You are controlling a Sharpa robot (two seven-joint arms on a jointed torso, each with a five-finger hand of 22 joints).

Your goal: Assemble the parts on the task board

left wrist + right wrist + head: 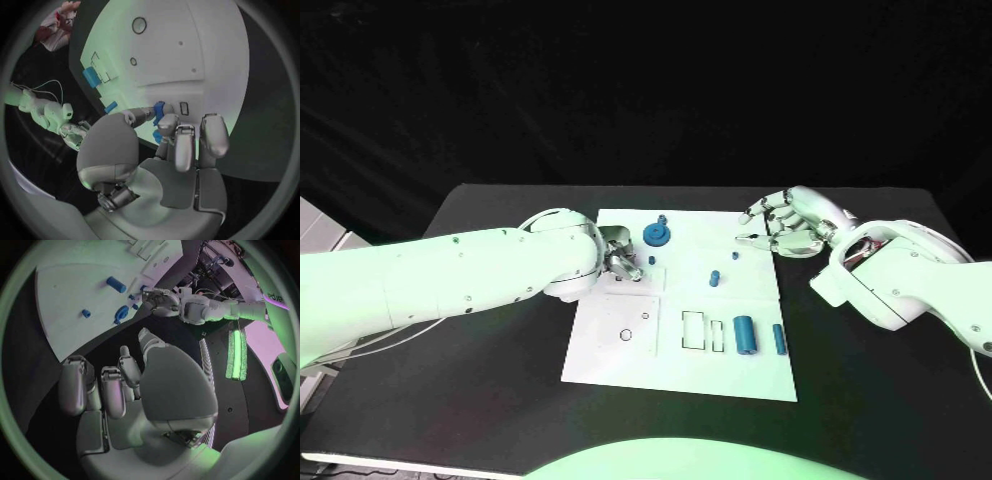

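The white task board (678, 345) lies mid-table. My left hand (619, 255) is over its upper left part and pinches a small blue peg (651, 260) between thumb and fingers (177, 131); the peg (160, 107) is held well above the board surface. A blue gear-shaped part (658, 235) stands just beyond it. My right hand (785, 224) hovers at the board's upper right edge, fingers loosely bent and apart, holding nothing. Two small blue parts (714, 278) (733, 252) stand mid-board. A blue cylinder (744, 335) and a slim blue bar (779, 340) lie at the lower right.
Outlined rectangular slots (694, 330) and a small round hole (626, 334) mark the board's lower half. Black table (488, 400) surrounds the board on all sides. In the right wrist view the gear (122, 314) and cylinder (115, 284) sit beyond my fingers.
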